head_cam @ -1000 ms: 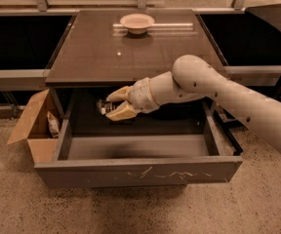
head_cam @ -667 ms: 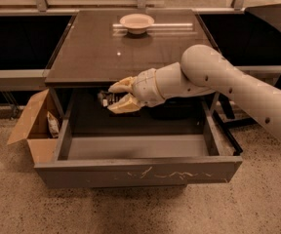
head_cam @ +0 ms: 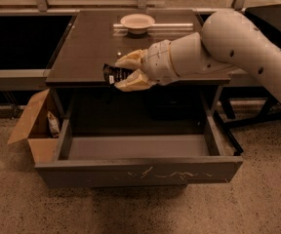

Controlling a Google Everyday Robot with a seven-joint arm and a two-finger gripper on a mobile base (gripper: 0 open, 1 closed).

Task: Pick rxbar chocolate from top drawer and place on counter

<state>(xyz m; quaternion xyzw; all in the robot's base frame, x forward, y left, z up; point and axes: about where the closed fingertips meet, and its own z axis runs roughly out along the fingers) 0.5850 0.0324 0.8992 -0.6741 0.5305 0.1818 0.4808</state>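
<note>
My gripper (head_cam: 122, 73) is shut on the rxbar chocolate (head_cam: 113, 73), a small black wrapper with pale lettering held between my two pale fingers (head_cam: 130, 81). It hangs at the front edge of the counter (head_cam: 87, 43), just above the tabletop's level. The top drawer (head_cam: 140, 167) stands pulled out below; its grey scratched front faces me and the inside that shows holds nothing. My arm reaches in from the right.
A pale bowl (head_cam: 137, 22) sits at the back of the counter. A brown cardboard box (head_cam: 35, 126) with a whitish snack bag (head_cam: 54, 125) inside stands left of the drawer. A dark table (head_cam: 272, 13) is at the right. The floor is speckled beige.
The gripper has lifted the rxbar chocolate up out of the drawer's opening to the counter's front edge. The arm has swung higher.
</note>
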